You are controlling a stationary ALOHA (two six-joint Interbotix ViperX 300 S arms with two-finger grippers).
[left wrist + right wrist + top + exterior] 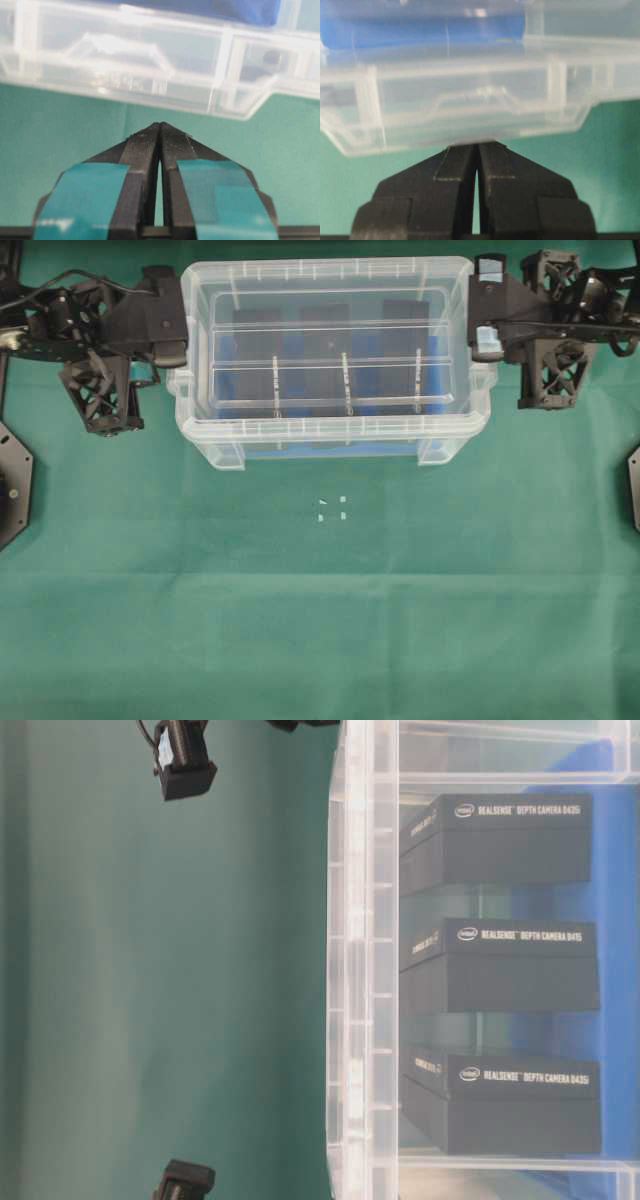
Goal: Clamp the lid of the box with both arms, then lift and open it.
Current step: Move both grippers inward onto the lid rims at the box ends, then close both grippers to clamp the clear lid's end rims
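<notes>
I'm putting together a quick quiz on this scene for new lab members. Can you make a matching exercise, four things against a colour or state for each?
Things:
1. left tool
2. lid
3. cloth
4. cases

Colours or states:
A. clear plastic, sitting on the box
B. black, printed with white lettering
C. shut, tips short of the box's rim
D. green, covering the table

Pairs: 1-C, 2-A, 3-D, 4-B
</notes>
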